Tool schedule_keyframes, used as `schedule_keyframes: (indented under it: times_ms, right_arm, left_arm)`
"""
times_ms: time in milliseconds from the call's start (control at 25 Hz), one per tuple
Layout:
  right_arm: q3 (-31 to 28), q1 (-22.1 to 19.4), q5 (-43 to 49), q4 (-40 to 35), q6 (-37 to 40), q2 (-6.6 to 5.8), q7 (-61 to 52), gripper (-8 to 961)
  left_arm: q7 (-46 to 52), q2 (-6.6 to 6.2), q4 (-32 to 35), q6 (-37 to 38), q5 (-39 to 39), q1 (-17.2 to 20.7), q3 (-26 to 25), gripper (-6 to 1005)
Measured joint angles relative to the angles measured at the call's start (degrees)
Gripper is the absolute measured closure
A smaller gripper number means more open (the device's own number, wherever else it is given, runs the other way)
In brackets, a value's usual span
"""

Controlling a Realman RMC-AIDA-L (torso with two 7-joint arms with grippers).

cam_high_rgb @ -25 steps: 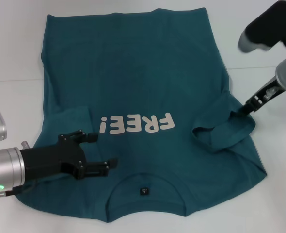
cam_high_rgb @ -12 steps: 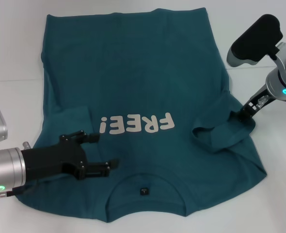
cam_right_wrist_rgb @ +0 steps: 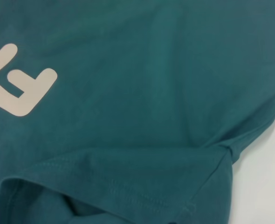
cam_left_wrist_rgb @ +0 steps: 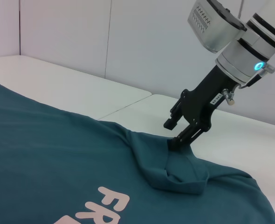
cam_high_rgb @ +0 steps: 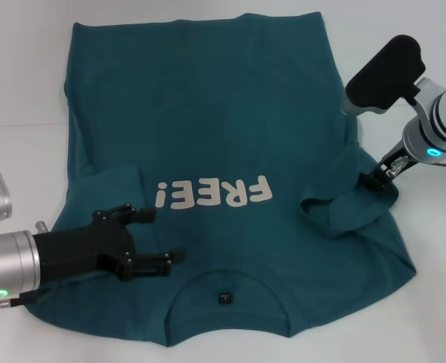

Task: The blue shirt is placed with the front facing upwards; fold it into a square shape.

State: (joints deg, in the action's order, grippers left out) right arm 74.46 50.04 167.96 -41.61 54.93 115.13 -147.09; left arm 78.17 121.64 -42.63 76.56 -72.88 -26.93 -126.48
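Right gripper (cam_high_rgb: 376, 176) at the blue shirt (cam_high_rgb: 208, 121) sleeve at frame right, fingers apart; left gripper (cam_high_rgb: 151, 238) fingers spread (lower left). Thin pinch might slip, sleeve flopping back.

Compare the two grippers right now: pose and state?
The left gripper lies low and near level over the blue shirt near the collar, fingers spread open and holding nothing. The right gripper points steeply down at the shirt's edge, its tips apart, one touching the folded-in sleeve. The left reaches from the left side, the right from the far right. Both are black and sit over the shirt.
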Motion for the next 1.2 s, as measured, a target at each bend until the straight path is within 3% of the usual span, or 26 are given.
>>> schedule_keyframes:
  times_ms: [240, 440, 880, 1080, 1200]
  right_arm:
    - [0.3, 0.0, 0.0, 0.3, -1.2, 0.00, -0.7, 426]
    - [0.3, 0.2, 0.0, 1.7, -2.9, 0.00, -0.8, 638]
    - [-0.2, 0.3, 0.0, 1.8, -4.6, -0.04, -3.0, 708]
    - [-0.3, 1.3, 0.0, 1.5, -4.6, 0.11, -5.9, 917]
    - [-0.4, 2.4, 0.0, 1.5, -4.4, 0.18, -7.5, 952]
  left_arm:
    - [0.0, 0.00, 0.0, 0.0, 0.0, -0.1, 0.0, 50]
    - [0.0, 0.00, 0.1, -0.1, 0.2, -0.1, 0.0, 50]
    - [0.0, 0.00, 0.0, -0.4, 0.0, -0.1, 0.0, 50]
    - [-0.1, -0.01, 0.0, -0.5, 0.0, -0.1, 0.0, 50]
    - [-0.2, -0.07, 0.0, -0.5, 0.0, -0.1, 0.0, 50]
